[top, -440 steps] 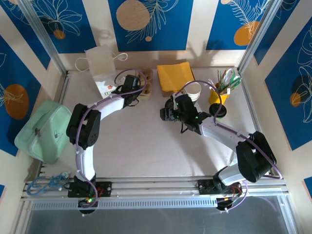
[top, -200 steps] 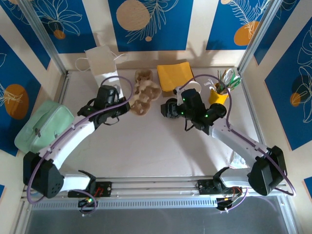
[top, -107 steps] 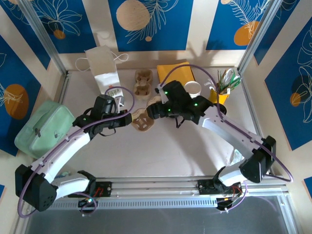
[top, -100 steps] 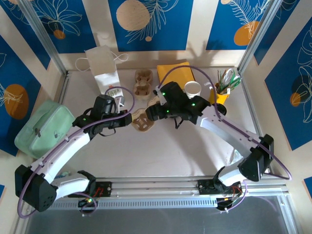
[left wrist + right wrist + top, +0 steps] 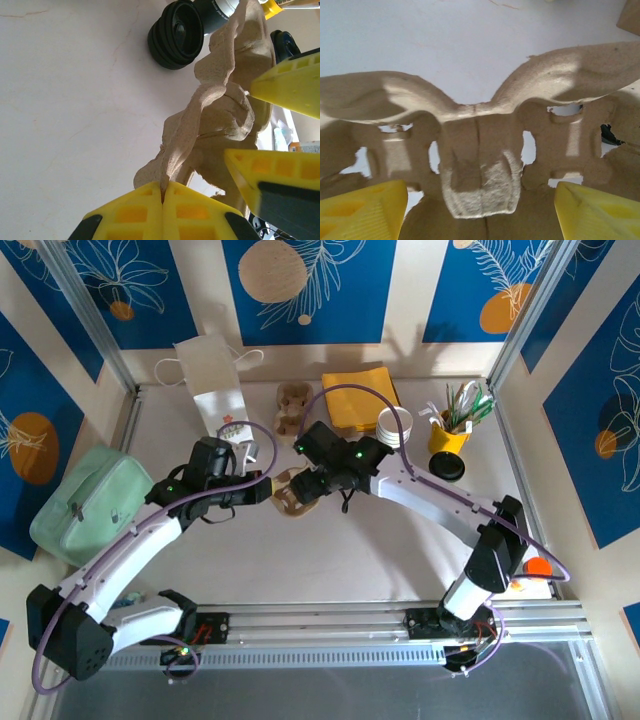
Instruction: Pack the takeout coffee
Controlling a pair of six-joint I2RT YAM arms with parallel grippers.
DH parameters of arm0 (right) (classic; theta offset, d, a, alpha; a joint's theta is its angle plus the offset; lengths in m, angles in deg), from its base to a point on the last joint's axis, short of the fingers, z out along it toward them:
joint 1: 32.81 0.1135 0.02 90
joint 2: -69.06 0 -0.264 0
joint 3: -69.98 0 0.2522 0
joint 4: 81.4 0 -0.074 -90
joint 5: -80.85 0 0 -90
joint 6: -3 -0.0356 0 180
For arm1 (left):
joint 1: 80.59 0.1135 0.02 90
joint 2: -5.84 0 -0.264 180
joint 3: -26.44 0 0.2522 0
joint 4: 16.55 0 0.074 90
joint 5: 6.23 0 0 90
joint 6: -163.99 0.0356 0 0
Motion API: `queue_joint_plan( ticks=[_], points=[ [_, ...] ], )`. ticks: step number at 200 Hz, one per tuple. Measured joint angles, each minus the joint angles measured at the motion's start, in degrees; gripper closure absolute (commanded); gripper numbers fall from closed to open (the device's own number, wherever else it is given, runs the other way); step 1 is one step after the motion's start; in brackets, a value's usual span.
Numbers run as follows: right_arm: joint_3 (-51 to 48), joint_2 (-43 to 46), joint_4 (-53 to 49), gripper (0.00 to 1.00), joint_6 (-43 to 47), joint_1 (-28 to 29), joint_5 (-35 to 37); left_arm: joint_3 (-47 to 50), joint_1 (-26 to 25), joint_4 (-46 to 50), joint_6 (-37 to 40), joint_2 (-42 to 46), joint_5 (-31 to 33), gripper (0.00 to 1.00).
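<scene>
**A:** What just changed?

**B:** The left arm pulled one tray off the pile and brought it to the middle of the worktop. The right arm swung over from the cups to meet it.

**A:** Is the coffee packed?

**B:** Not yet. The coffee sits far right by the yellow pot, well apart from the tray. I think the tray must be ready first.

**A:** And the arms?

**B:** Both reach in and meet in the middle. The left fingers pinch the tray's edge. The right fingers are spread, both on the same side of the tray.
</scene>
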Motion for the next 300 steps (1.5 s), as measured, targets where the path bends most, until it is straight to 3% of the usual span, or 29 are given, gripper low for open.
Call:
queue_joint_plan(
  ticks=[108,149,252,300],
  points=[
    [0.74,-1.49,0.55,0.36,-0.09,-0.02,0.50,0.37,0.00,-0.17,-0.02,0.00,-0.42,0.99],
    [0.74,-2.56,0.68,0.46,-0.07,-0.20,0.28,0.37,0.00,-0.17,-0.02,0.00,-0.42,0.99],
    [1.20,-4.04,0.59,0.42,-0.28,-0.55,-0.39,0.37,0.00,-0.15,-0.02,0.00,-0.39,0.99],
    [1.20,-4.04,0.63,0.52,-0.46,-0.81,-0.63,0.37,0.00,-0.24,-0.04,-0.02,-0.39,0.99]
  ],
)
